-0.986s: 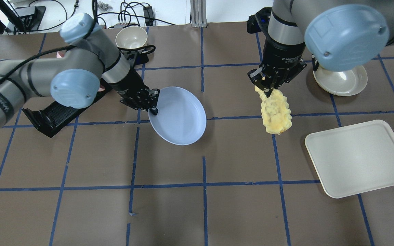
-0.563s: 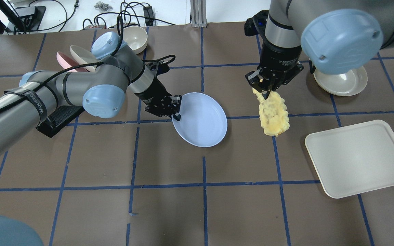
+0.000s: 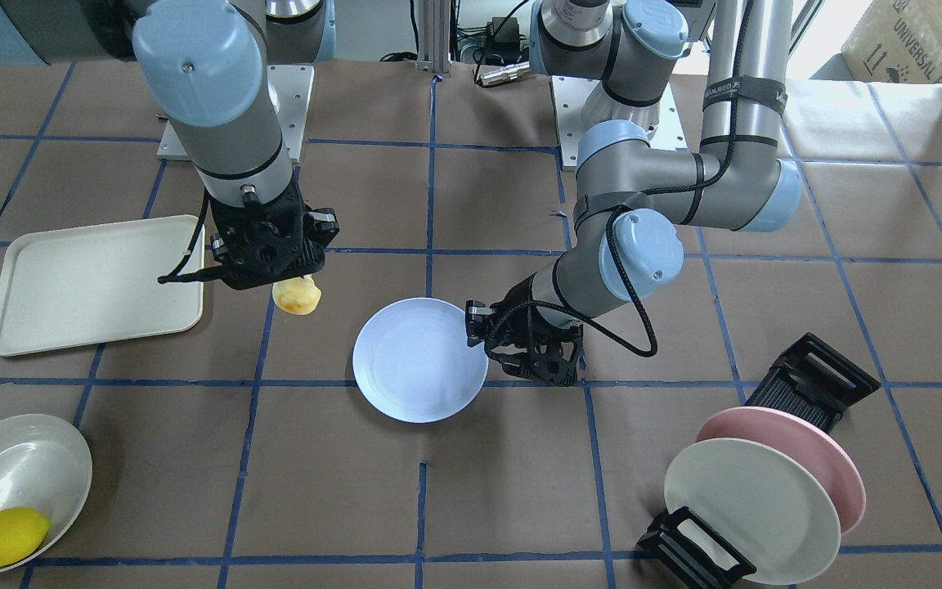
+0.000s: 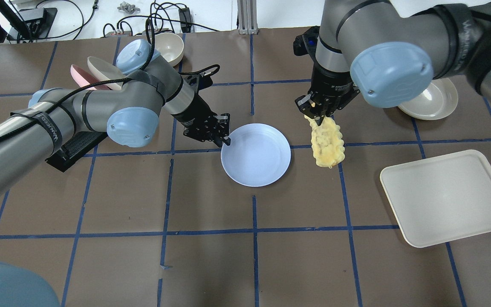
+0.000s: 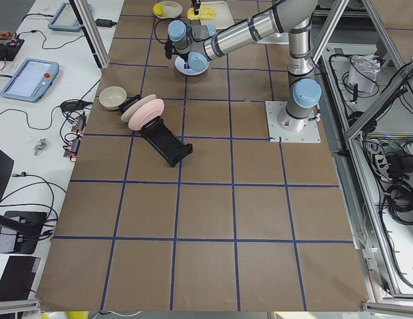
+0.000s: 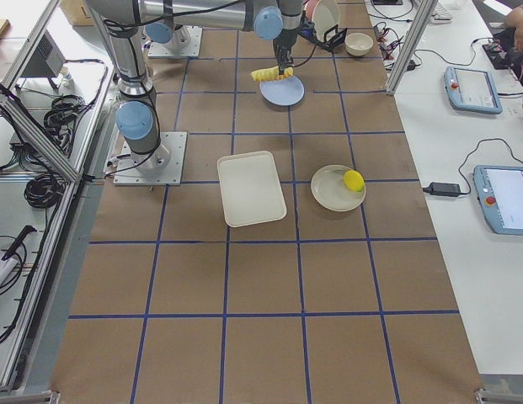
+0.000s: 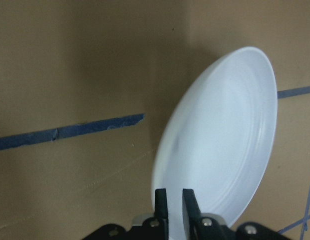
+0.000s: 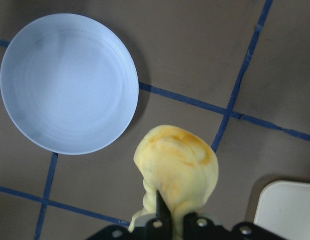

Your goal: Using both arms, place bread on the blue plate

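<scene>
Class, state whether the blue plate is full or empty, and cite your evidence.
Empty. The blue plate is bare inside; the bread hangs from the right end effector beside the plate, not on it.

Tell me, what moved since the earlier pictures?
The left gripper carried the blue plate sideways toward the bread and tipped it from slanted to nearly level. The right gripper brought the hanging bread a little closer to the plate. The right gripper kept its grip, the left one began to open, and the cream tray stayed put.
</scene>
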Tool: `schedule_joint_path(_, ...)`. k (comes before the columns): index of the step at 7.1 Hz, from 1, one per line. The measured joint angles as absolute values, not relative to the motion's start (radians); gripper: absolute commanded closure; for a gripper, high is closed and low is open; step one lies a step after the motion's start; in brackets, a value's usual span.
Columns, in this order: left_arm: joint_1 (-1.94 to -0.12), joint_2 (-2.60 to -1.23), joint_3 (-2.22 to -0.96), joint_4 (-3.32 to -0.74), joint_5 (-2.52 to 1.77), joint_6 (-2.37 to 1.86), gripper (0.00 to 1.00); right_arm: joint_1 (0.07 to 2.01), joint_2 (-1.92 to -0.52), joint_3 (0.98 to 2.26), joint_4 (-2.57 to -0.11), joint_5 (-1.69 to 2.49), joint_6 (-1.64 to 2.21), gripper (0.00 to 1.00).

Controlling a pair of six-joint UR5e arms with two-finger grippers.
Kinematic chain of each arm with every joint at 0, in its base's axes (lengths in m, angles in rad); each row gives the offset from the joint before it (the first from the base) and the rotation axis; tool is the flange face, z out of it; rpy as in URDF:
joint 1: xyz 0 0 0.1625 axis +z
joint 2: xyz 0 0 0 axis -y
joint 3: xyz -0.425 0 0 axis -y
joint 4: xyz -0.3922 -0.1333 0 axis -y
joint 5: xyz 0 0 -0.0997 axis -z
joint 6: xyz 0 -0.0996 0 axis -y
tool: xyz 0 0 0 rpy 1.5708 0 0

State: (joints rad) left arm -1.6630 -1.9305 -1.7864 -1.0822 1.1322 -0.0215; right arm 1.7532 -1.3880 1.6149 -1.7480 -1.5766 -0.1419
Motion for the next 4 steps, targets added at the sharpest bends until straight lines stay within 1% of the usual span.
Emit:
schedule_joint_path(1, -1.642, -1.900, -1.784, -1.083, 1.160, -0.019, 0.00, 1.785, -1.330, 1.608, -1.816, -1.575, -0.134, 0.93)
schedule_joint_path(3, -1.569, -1.788, -1.777, -1.146, 1.287, -0.010, 0.00, 1.838, -1.193, 1.579, -1.955, -1.568, -0.108, 0.91)
schedule_joint_path(4, -1.544, -1.721, -1.767, -1.231, 1.375, 0.000, 0.00, 1.861, -1.132, 1.566, -2.014, -1.567, -0.091, 0.82)
